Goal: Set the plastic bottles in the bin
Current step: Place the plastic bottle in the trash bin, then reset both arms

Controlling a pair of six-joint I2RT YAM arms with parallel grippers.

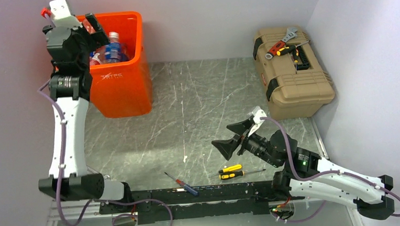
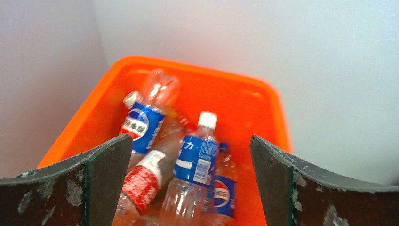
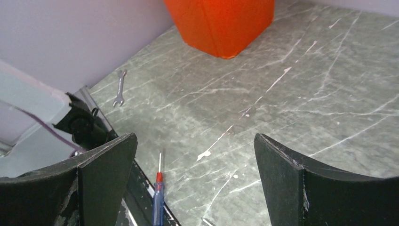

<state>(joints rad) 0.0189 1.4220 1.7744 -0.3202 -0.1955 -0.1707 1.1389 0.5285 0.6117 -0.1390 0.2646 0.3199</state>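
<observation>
So the left gripper [image 2: 190, 141] is moving fast right above the bin [image 1: 123, 91], fingers spread wide with nothing held between them. A pile of plastic bottles [image 2: 196, 157] can be seen down inside, lying jumbled against each other: blue labels, a red label, one white cap poking up. The bin is tucked in the far left corner of the table [image 1: 212, 91]. The right gripper [image 3: 195, 136] is held well above the near side of the table, fingers also spread and empty, well apart from the bin. No bottle can be spotted anywhere on the table from above. Only the yellow-handled screwdrivers [image 1: 230, 171], a blue-handled screwdriver [image 3: 157, 202], a small wrench [image 3: 120, 89] and the tan toolbox [image 1: 295, 75] with tools on its lid are left out there. It's reckoned that the drop-off step is what's in hand, and the job looks pretty much wrapped up. For the next move, the left arm would probably need to be lifted clear of the rim without being snagged on it, and the table given a once-over for strays hidden behind the arms.
</observation>
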